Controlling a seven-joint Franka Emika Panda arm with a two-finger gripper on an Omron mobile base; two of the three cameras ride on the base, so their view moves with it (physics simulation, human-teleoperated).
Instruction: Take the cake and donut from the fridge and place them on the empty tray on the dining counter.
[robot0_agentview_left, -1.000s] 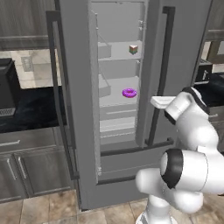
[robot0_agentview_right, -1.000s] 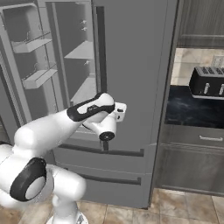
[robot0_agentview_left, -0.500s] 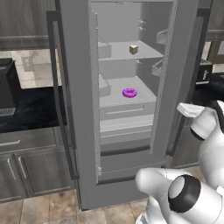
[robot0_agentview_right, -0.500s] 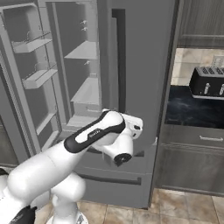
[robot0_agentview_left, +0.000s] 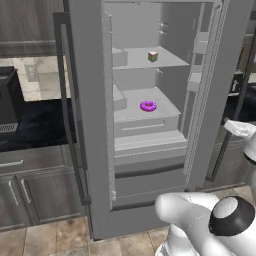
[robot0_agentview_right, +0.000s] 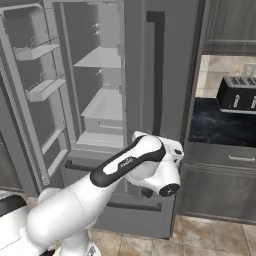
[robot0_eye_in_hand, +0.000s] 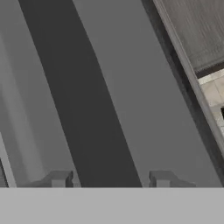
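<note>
The fridge (robot0_agentview_left: 90, 150) has both doors swung open. Inside it, the cake (robot0_agentview_left: 152, 56) sits on the upper shelf and the purple-pink donut (robot0_agentview_left: 147, 106) lies on the shelf below. My gripper (robot0_eye_in_hand: 110, 179) is open and holds nothing. Its fingertips (robot0_eye_in_hand: 59, 179) stand apart on either side of a long dark bar handle (robot0_eye_in_hand: 87, 109) of the fridge, close in front of the grey door. In the right base view my hand (robot0_agentview_right: 162, 182) hangs low before the open right door (robot0_agentview_right: 145, 100). The tray and the dining counter are out of view.
The open left door with its shelf bins (robot0_agentview_right: 37, 90) juts out toward me. A black toaster (robot0_agentview_right: 237, 95) stands on the black counter (robot0_agentview_right: 215, 130) beside the fridge. Grey cabinets (robot0_agentview_left: 30, 190) and a dark appliance (robot0_agentview_left: 7, 100) are on the other side.
The right fridge door has swung further open. My arm has moved down and across with that door, and the jaws have opened wider.
</note>
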